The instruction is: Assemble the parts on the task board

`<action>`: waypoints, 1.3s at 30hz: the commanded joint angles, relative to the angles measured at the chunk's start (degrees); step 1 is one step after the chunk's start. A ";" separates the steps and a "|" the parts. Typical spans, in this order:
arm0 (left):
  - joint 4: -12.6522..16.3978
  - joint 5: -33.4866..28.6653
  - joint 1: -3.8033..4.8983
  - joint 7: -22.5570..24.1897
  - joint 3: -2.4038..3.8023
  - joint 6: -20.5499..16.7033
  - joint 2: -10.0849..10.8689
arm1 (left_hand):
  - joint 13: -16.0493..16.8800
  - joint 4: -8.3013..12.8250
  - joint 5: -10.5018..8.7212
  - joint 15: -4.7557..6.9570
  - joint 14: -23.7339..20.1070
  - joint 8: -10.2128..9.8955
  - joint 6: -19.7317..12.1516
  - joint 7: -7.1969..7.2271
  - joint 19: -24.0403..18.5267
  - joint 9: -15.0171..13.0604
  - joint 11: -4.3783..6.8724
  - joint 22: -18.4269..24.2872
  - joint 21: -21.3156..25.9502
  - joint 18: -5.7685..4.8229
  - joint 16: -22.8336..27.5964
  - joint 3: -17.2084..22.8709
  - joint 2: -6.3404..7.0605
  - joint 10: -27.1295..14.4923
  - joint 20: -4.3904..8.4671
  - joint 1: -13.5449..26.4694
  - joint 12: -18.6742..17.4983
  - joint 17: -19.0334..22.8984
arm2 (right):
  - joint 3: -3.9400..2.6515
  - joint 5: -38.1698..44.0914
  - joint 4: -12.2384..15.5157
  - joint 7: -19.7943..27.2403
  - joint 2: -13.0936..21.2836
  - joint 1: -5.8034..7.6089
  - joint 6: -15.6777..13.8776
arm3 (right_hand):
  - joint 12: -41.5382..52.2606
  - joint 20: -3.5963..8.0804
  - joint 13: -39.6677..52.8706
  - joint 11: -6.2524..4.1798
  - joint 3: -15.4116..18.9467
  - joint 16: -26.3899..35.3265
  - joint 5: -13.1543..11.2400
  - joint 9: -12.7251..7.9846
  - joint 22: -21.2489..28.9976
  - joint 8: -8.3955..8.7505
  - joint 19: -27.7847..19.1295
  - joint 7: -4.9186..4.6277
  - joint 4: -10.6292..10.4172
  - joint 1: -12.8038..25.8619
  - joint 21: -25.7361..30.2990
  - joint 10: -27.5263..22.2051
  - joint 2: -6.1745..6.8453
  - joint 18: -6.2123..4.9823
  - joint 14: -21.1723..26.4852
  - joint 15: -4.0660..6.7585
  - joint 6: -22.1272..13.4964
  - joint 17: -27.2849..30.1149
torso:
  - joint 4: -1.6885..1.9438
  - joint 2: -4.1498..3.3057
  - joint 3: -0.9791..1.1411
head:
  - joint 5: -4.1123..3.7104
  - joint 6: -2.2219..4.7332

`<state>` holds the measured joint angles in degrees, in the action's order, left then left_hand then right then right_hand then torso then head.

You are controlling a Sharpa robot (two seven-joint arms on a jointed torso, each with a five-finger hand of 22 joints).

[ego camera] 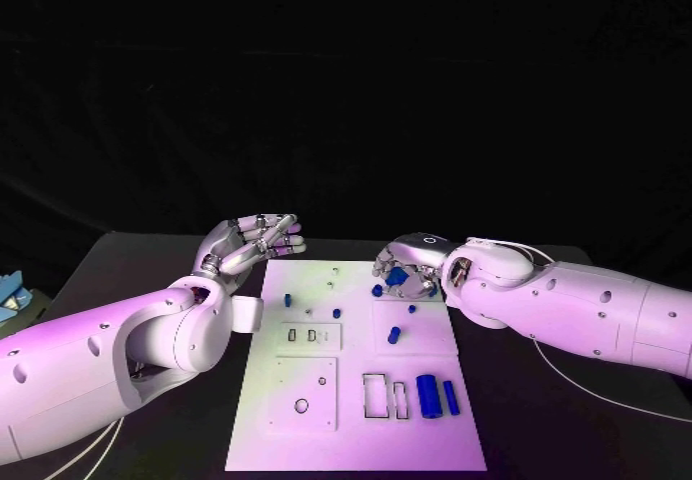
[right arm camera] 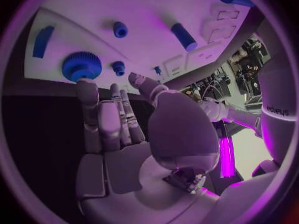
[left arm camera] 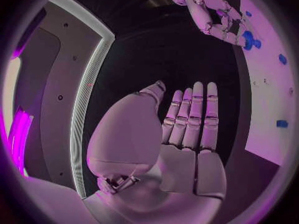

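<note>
Here my left hand (ego camera: 257,243) hovers empty, fingers straight and side by side, beside the task board (ego camera: 361,440). My right hand (ego camera: 408,268) (fingers extended, holding nothing) reaches over the far edge near a blue gear (right arm camera: 81,65); other parts (ego camera: 428,394) lie on the board.

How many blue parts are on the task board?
9: six parts at the far end, one cylinder mid-board, two pieces at the near right. The right arm may hide more.
</note>
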<state>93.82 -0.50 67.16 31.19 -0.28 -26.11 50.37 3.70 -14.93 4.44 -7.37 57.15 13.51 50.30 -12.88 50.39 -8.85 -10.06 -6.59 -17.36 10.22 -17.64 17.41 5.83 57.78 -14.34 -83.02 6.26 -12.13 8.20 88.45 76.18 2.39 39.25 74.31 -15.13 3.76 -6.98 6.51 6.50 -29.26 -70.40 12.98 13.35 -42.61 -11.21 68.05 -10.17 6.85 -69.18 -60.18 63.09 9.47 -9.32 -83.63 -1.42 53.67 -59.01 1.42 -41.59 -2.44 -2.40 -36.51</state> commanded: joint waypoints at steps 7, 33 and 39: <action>0.46 0.39 0.11 0.04 0.18 1.35 0.28 | -0.06 -0.03 -0.34 -0.17 0.09 -0.14 -0.07 -0.27 0.34 0.11 -0.13 0.09 -0.16 0.34 0.35 0.26 0.53 0.04 0.07 0.08 -0.40 -0.12 | -0.04 6.41 -0.48 -3.88 -0.69 0.02 2.26 | 0.35 -0.06 0.11 0.03 -0.05 -1.51 -0.14 0.33 -1.98 0.15 1.22 -0.05 -0.61 -0.17 -1.52 -0.79 0.48 1.17 -1.50 -0.06 -0.31 -1.54 | 0.27 -0.37 -0.13 | -0.01 -0.10; 0.75 -0.30 0.17 -0.47 0.30 1.54 0.80 | -0.06 -0.19 -0.42 -0.33 -0.18 -0.39 -0.31 -0.46 0.30 0.19 -0.31 0.28 0.01 0.31 0.70 0.33 0.75 -0.22 0.03 0.55 -0.93 -0.23 | -0.02 5.60 -2.81 -2.94 -3.18 -0.80 2.96 | 1.86 -0.20 0.66 -0.18 -1.14 -5.42 0.12 1.32 -7.99 -0.20 3.66 0.02 -2.22 -0.19 -5.80 0.28 -0.46 1.99 -2.04 0.06 0.28 -5.84 | 0.24 -0.57 -0.09 | 0.92 -0.54; 0.58 -0.35 0.19 -0.48 0.31 1.51 0.72 | -0.06 -0.18 -0.43 -0.35 -0.20 -0.43 -0.35 -0.46 0.31 0.21 -0.33 0.31 0.03 0.31 0.73 0.33 0.80 -0.26 0.02 0.58 -0.99 -0.25 | -0.02 5.54 -2.92 -2.83 -3.32 -0.96 3.18 | 2.13 -0.17 0.75 -0.26 -1.39 -6.04 0.07 1.51 -8.79 -0.29 3.95 0.06 -2.37 -0.30 -6.38 0.63 -0.46 2.10 -2.16 0.11 0.42 -6.53 | 0.25 -0.58 -0.11 | 1.00 -0.78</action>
<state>94.35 -0.64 67.23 30.46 -0.03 -25.57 51.14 3.71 -15.09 4.19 -7.38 57.14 13.29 50.30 -12.88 50.38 -8.73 -10.06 -6.36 -17.36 10.22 -17.25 17.57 6.20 57.78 -14.34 -82.64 5.65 -12.33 8.21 93.62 73.31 -0.65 36.00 73.40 -13.07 5.69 -7.18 7.20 6.22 -30.44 -76.24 12.98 14.81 -51.31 -11.21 71.74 -10.17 4.72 -69.18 -66.21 63.29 9.47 -8.41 -83.62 -1.42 53.69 -65.47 1.67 -42.18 -2.52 -1.42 -37.19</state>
